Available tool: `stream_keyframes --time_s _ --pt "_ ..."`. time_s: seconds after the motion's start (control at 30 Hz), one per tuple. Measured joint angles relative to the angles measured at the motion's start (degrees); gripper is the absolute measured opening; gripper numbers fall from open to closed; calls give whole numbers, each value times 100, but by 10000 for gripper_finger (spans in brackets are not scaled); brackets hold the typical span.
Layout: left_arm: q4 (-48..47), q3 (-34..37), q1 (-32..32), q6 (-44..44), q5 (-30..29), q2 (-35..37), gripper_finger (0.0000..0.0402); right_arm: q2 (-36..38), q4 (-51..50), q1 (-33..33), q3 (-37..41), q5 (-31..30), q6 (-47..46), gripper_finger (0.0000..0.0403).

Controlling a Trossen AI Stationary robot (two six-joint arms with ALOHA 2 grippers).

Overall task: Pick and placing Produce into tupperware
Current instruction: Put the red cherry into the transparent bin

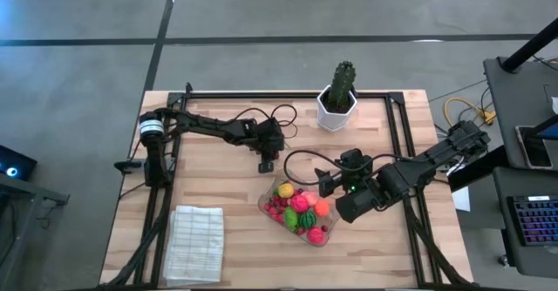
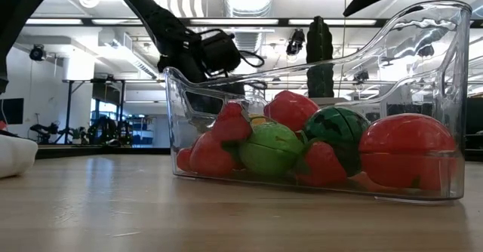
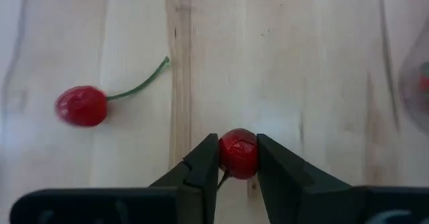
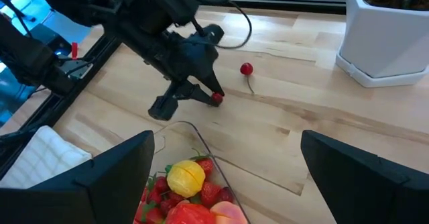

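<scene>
Your left gripper (image 3: 238, 158) is clamped on one red cherry (image 3: 238, 153), its two fingers (image 3: 201, 167) pressing the fruit from both sides just above the bare wooden table (image 1: 218, 182). This happens just beyond the far corner of the tupperware (image 1: 266, 206), between it and the cactus (image 1: 343, 80) in its white pot (image 1: 336, 112). A second cherry (image 3: 82, 106), with a thin green stem (image 3: 137, 86), lies loose on the wood near the held one, not touching it; so you have two cherries outside the tupperware.

The tupperware is a single clear container holding a pile of toy produce: in the high view you can make out one yellow piece (image 1: 285, 190), one pink piece (image 1: 300, 203), one orange piece (image 1: 322, 207), a green piece (image 1: 291, 219) and several small red ones. The low view shows a striped melon ball (image 2: 338, 130) and a lime-green fruit (image 2: 271, 149) among the reds.

Your right gripper (image 4: 228, 177) hangs over the tupperware's side nearest the right arm, fingers (image 4: 94, 180) spread wide with nothing between them. One folded white cloth (image 1: 193, 241) lies well to the left of the tupperware.
</scene>
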State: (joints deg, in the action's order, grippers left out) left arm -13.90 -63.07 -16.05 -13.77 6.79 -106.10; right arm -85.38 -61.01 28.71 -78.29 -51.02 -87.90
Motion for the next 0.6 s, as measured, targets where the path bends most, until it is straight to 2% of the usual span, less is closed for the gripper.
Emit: stream_keyframes --time_s 0.1,0.23,0.4,0.5,0.6 --pt "-331 0 6 67 -17 289 69 0 4 0 1 1 0 368" --pt "-1022 -65 107 631 -12 1017 68 0 1 0 1 1 3 368" --pt "-597 92 474 891 178 2137 68 -2 -1 0 1 1 167 368" --pt "-313 131 745 990 253 2435 68 -1 8 0 5 1 286 368" --pt "-72 96 1016 1516 641 2469 68 -2 10 0 9 1 289 368"
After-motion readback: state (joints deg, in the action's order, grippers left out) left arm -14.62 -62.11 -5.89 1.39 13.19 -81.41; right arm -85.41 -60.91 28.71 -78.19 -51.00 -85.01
